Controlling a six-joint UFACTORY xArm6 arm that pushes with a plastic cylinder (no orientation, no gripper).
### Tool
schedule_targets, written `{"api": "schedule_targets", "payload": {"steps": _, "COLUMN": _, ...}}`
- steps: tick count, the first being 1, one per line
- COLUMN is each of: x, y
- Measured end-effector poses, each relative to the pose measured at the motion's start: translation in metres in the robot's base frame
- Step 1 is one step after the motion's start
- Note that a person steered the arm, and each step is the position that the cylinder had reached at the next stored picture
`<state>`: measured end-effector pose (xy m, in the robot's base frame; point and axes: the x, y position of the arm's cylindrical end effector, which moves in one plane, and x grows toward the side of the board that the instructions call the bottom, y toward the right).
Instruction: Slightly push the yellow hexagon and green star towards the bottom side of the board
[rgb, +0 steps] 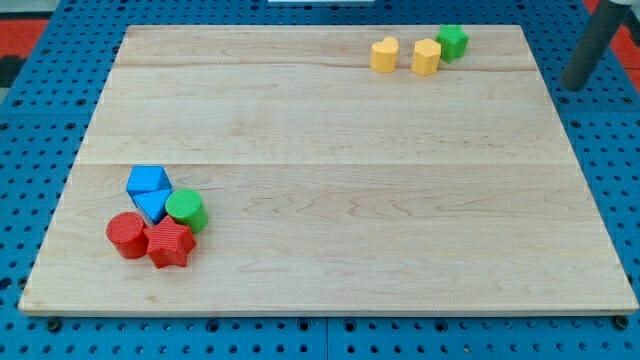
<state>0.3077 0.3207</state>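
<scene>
While my tip (573, 86) hangs right, yellow hexagon (426, 57), green star (452, 42) touching.

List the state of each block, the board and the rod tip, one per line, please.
yellow hexagon: at board top, touching green star
green star: right of hexagon, near top edge
yellow heart: left of hexagon, apart
blue blocks: bottom-left cluster
green cylinder: in cluster
red cylinder: in cluster
red star: in cluster
board: flat
my tip: off board, right of green star
</scene>
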Motion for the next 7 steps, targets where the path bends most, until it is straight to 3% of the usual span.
{"api": "schedule_targets", "payload": {"steps": 2, "x": -0.081, "y": -0.060}}
{"api": "schedule_targets", "payload": {"steps": 4, "x": -0.115, "y": -0.181}}
{"api": "schedule_targets", "payload": {"steps": 7, "x": -0.111, "y": -0.166}}
